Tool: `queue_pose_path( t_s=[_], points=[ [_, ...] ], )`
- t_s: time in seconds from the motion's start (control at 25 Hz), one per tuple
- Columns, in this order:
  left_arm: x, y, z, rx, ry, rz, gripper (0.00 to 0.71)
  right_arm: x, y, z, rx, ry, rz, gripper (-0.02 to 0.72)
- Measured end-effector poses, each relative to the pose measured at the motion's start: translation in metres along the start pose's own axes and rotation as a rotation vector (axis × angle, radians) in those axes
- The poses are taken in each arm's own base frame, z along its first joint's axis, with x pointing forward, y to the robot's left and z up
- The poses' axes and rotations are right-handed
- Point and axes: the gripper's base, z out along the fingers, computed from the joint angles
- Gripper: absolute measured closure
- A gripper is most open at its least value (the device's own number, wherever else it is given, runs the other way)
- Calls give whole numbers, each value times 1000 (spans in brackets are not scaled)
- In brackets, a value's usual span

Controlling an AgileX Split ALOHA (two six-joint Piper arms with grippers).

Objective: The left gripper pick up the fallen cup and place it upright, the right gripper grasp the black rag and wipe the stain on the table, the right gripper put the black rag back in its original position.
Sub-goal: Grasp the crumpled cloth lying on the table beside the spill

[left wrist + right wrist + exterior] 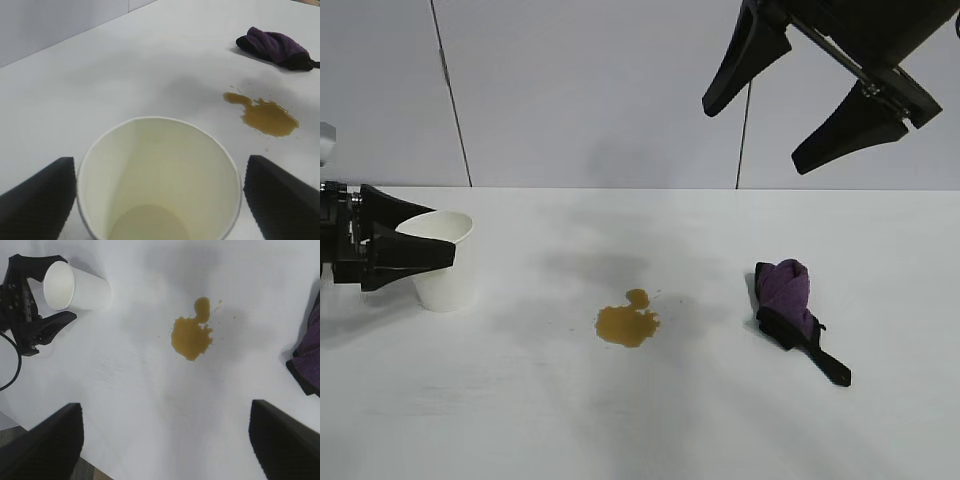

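Note:
The white paper cup stands upright on the table at the left, mouth up. My left gripper reaches in from the left edge and stands open around it, one finger on each side of the rim with a thin gap at each. An amber-brown stain lies mid-table. To its right rests the black rag, a purple bundle with a black strip. My right gripper hangs high at the upper right, open and empty, above the table between stain and rag.
A grey panelled wall runs behind the table. In the right wrist view the table's edge and floor show beside one finger, and a black cable trails behind the left arm.

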Motion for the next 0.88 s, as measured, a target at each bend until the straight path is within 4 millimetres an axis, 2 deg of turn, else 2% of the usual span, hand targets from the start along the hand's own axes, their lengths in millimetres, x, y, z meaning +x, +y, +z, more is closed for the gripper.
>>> queue_pose_path(
  t_s=[0.2, 0.28, 0.44, 0.6, 0.76, 0.88],
  points=[
    [-36, 2, -11, -27, -31, 46, 53, 0, 0, 0, -1, 0, 0, 81],
    [-61, 0, -20, -42, -53, 20, 53, 0, 0, 0, -1, 0, 0, 81],
    [-121, -8, -47, -134, -41, -147, 53, 0, 0, 0, -1, 0, 0, 81],
    [-187, -42, -85, -202, -9, -212, 53, 0, 0, 0, 0, -3, 0, 81],
    [-249, -93, -126, -263, -80, -250, 53, 0, 0, 0, 0, -4, 0, 81],
    [-283, -136, -157, -346, -55, -180, 53, 0, -1, 0, 11, -1, -8, 81]
  ],
)
